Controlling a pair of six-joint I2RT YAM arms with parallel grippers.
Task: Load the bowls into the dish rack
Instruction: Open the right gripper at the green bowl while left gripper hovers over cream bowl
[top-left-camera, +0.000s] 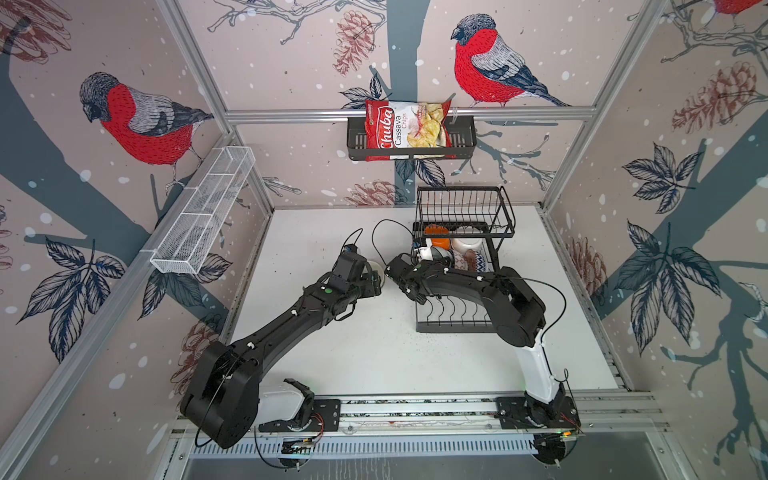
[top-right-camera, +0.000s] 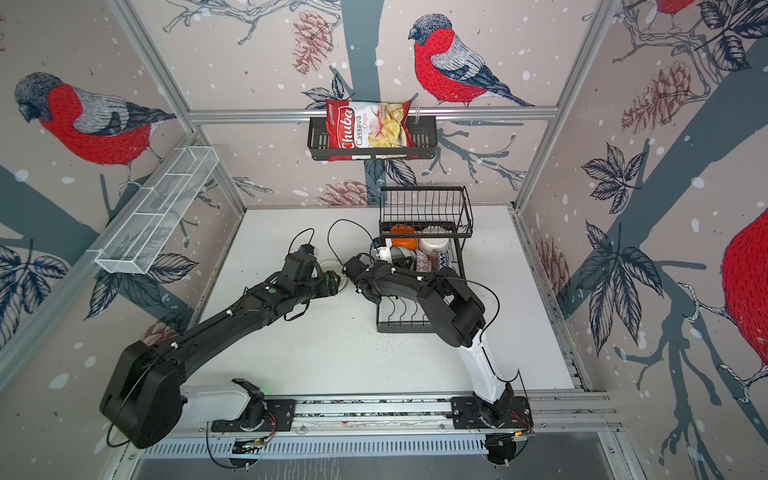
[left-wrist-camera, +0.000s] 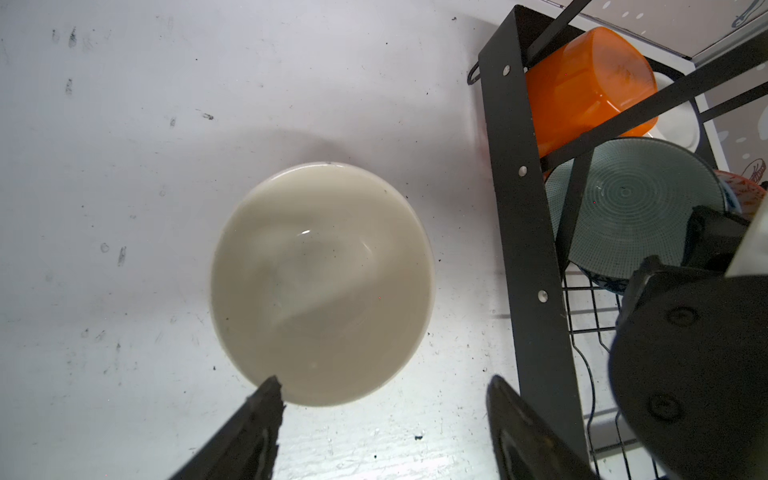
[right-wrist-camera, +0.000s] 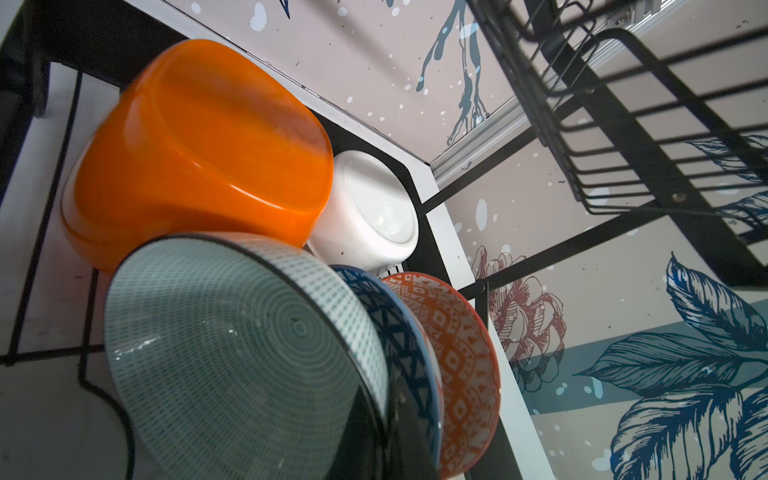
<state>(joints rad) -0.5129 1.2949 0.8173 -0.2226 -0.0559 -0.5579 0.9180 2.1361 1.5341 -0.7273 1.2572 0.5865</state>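
Observation:
A cream bowl (left-wrist-camera: 322, 282) sits upright on the white table beside the dish rack (left-wrist-camera: 528, 208). My left gripper (left-wrist-camera: 384, 380) hangs open over its near rim, one fingertip (left-wrist-camera: 272, 386) at the rim and nothing held. In the rack's (top-left-camera: 465, 208) lower tier, my right gripper (right-wrist-camera: 388, 424) is shut on the rim of a pale teal bowl (right-wrist-camera: 232, 353) standing on edge. Behind it lean a blue patterned bowl (right-wrist-camera: 399, 332) and an orange-red patterned bowl (right-wrist-camera: 457, 353). An orange bowl (right-wrist-camera: 199, 145) and a white bowl (right-wrist-camera: 374, 208) lie further back.
The rack's raised wire basket (top-right-camera: 426, 208) overhangs the bowls. My right arm (top-left-camera: 465, 282) lies across the rack's front dividers. A chips bag (top-left-camera: 409, 126) fills the black wall basket, and a white mesh tray (top-left-camera: 203, 212) hangs on the left wall.

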